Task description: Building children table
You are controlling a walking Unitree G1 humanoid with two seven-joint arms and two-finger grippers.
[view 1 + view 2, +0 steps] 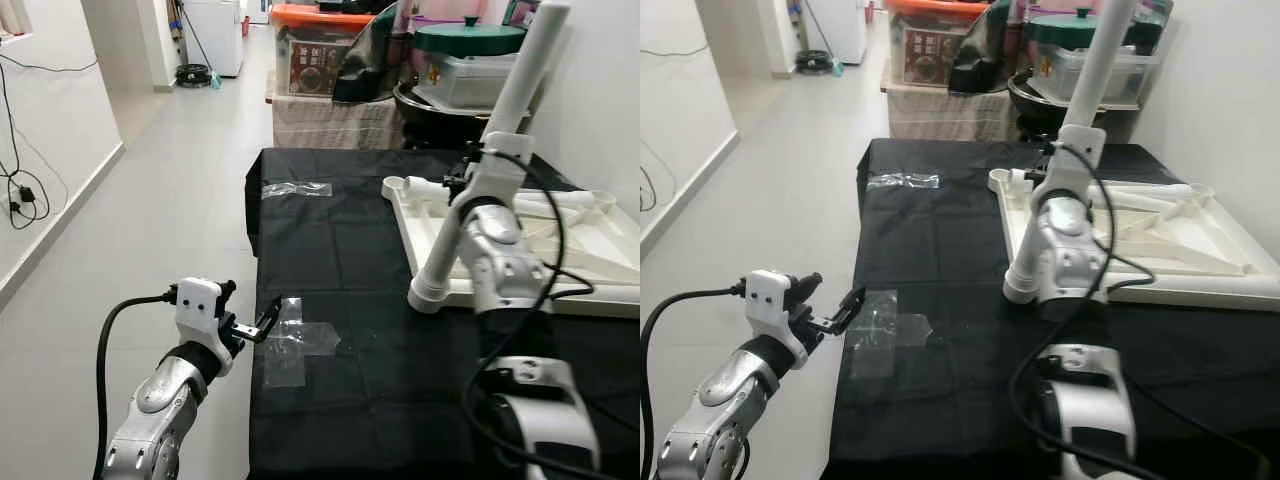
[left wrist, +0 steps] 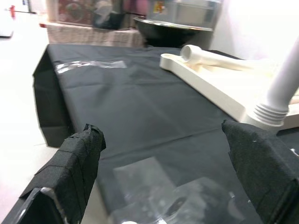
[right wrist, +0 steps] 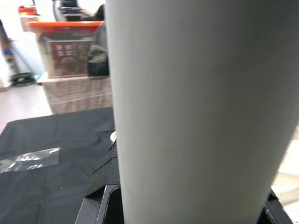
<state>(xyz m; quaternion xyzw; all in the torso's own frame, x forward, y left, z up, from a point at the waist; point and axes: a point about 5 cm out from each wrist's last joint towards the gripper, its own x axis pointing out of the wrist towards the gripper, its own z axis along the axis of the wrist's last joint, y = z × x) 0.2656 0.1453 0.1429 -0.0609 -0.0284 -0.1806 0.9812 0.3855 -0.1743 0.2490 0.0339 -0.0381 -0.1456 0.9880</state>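
A cream upturned tabletop (image 1: 600,265) lies on the black-clothed table (image 1: 340,250), at its right side. My right gripper (image 1: 468,178) is shut on a long white table leg (image 1: 520,85). The leg is tilted, and its threaded lower end (image 1: 432,295) rests at the tabletop's near left edge. In the right wrist view the leg (image 3: 196,107) stands close up, with a black finger (image 3: 100,186) beside it. Another white leg (image 2: 210,58) lies on the tabletop's far corner. My left gripper (image 1: 262,325) is open at the table's left edge, just over a clear plastic piece (image 1: 300,345).
A second clear plastic piece (image 1: 295,188) lies near the table's far left corner. Beyond the table stand an orange-lidded box (image 1: 320,50) and a green-lidded container (image 1: 470,40). Open grey floor (image 1: 170,200) runs along the left, with cables (image 1: 25,195) at the wall.
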